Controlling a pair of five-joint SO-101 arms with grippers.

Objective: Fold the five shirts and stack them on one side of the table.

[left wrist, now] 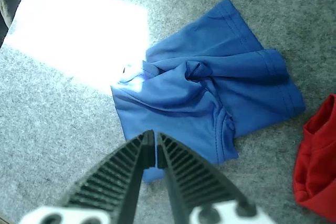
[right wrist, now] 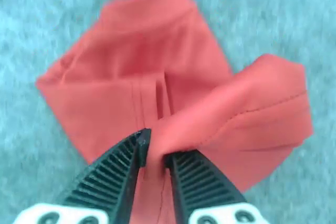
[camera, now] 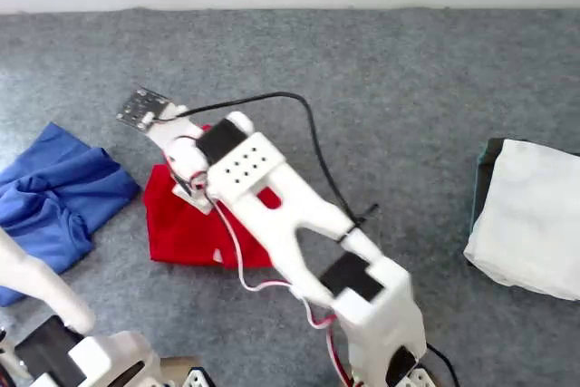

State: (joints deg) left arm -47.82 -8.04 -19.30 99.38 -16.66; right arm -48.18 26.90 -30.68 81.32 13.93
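A red shirt (camera: 181, 228) lies crumpled on the grey carpeted table left of centre. My right gripper (right wrist: 156, 149) is shut on a raised fold of the red shirt (right wrist: 131, 77), with cloth pinched between its fingertips. In the high view the right gripper (camera: 192, 189) sits over the shirt's upper edge. A blue shirt (camera: 54, 197) lies bunched at the far left. My left gripper (left wrist: 156, 146) hangs shut and empty above the near edge of the blue shirt (left wrist: 210, 98). A corner of the red shirt (left wrist: 317, 166) shows beside it.
At the right edge a folded white shirt (camera: 530, 215) rests on a dark folded one (camera: 485, 162). The left arm's base (camera: 82, 355) stands at the front left. A black cable (camera: 313, 138) trails over the middle. A bright light patch (left wrist: 79, 35) falls on the carpet.
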